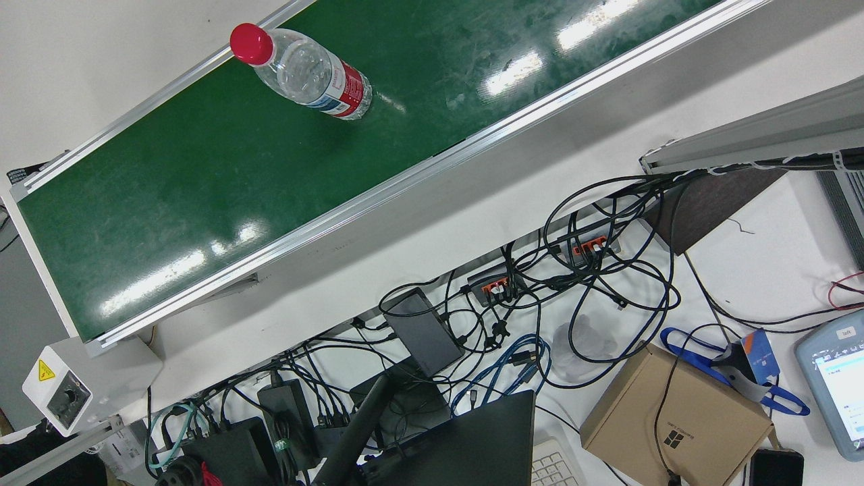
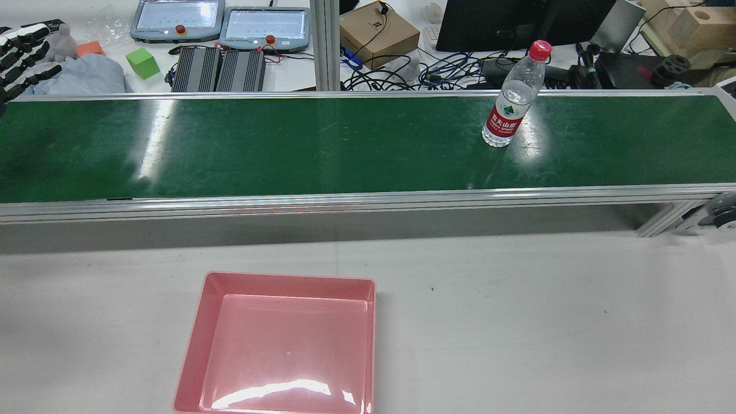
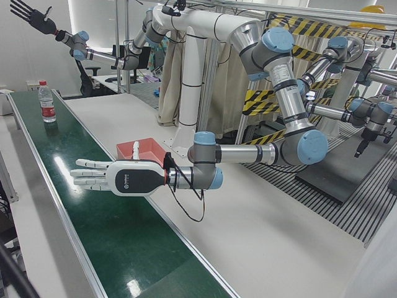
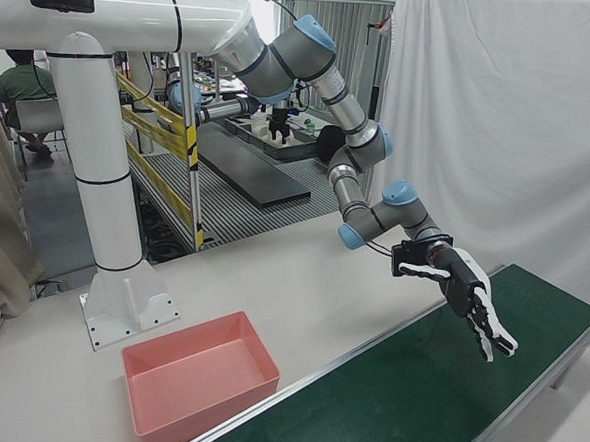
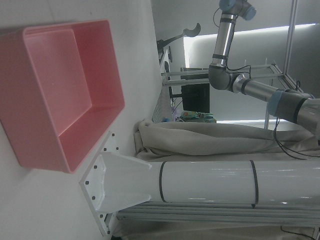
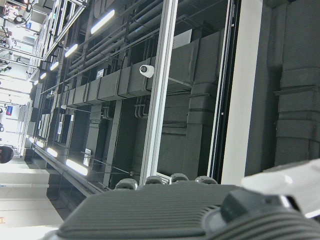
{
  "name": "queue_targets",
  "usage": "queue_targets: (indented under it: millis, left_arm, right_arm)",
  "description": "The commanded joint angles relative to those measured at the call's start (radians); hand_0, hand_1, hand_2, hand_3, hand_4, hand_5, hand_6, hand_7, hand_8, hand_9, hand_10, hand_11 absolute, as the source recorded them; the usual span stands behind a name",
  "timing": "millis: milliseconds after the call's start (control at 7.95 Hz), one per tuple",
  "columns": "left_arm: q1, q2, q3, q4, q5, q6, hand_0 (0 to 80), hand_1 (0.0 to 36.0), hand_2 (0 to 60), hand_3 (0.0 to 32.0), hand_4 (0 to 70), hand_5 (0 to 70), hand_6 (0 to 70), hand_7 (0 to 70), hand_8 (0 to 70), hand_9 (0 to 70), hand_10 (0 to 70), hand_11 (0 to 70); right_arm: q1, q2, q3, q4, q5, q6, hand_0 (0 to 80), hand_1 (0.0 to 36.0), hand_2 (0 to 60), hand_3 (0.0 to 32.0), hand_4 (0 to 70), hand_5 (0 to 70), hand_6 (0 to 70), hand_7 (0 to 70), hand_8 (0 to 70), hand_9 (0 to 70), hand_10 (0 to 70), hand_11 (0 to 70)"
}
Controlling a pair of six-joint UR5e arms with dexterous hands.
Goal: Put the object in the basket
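A clear water bottle [image 2: 513, 103] with a red cap and red label stands upright on the green conveyor belt [image 2: 316, 149], toward its right end in the rear view; it also shows in the front view [image 1: 304, 71] and far off in the left-front view [image 3: 46, 102]. The empty pink basket [image 2: 287, 280] sits on the white table in front of the belt, also seen in the left-front [image 3: 146, 149], right-front [image 4: 203, 416] and left hand [image 5: 45, 125] views. My left hand [image 3: 108, 177] is open, fingers stretched flat above the belt's left end [image 4: 471, 297], far from the bottle. My right hand [image 3: 28, 13] is raised high, fingers spread, empty.
Behind the belt a desk holds two teach pendants [image 2: 264, 26], a cardboard box [image 2: 376, 31], a green cube [image 2: 142, 62] and tangled cables [image 1: 574, 290]. The white arm pedestal [image 4: 108, 240] stands on the table behind the basket. Aluminium rails [image 2: 368, 198] edge the belt.
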Motion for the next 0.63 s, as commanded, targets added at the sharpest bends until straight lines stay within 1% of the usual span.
queue_targets:
  millis: [0,252,377,503]
  left_arm:
    - [-0.002,0.001,-0.001,0.0,0.0,-0.003,49.2,6.8,0.0,0.0,10.2,11.0,1.8,0.0,2.1,0.1,6.0,9.8]
    - [-0.003,0.001,-0.001,0.0,0.0,-0.003,49.0,6.5,0.0,0.0,10.3,11.7,1.9,0.0,2.3,0.3,6.0,9.7]
    - [-0.003,0.001,-0.001,0.0,0.0,-0.003,48.7,6.0,0.0,0.0,8.2,11.5,1.0,0.0,1.3,0.0,5.5,9.0]
    - [-0.002,0.001,-0.001,0.0,0.0,-0.003,48.8,6.1,0.0,0.0,8.2,11.5,1.0,0.0,1.2,0.0,5.5,9.1]
  right_arm:
    - [0.0,0.0,0.0,0.0,0.0,0.0,0.0,0.0,0.0,0.0,0.0,0.0,0.0,0.0,0.0,0.0,0.0,0.0]
    - [0.0,0.0,0.001,0.0,0.0,0.0,0.0,0.0,0.0,0.0,0.0,0.0,0.0,0.0,0.0,0.0,0.0,0.0]
    - [0.0,0.0,0.001,0.0,0.0,0.0,0.0,0.0,0.0,0.0,0.0,0.0,0.0,0.0,0.0,0.0,0.0,0.0]
    - [0.0,0.0,0.0,0.0,0.0,0.0,0.0,0.0,0.0,0.0,0.0,0.0,0.0,0.0,0.0,0.0,0.0,0.0]
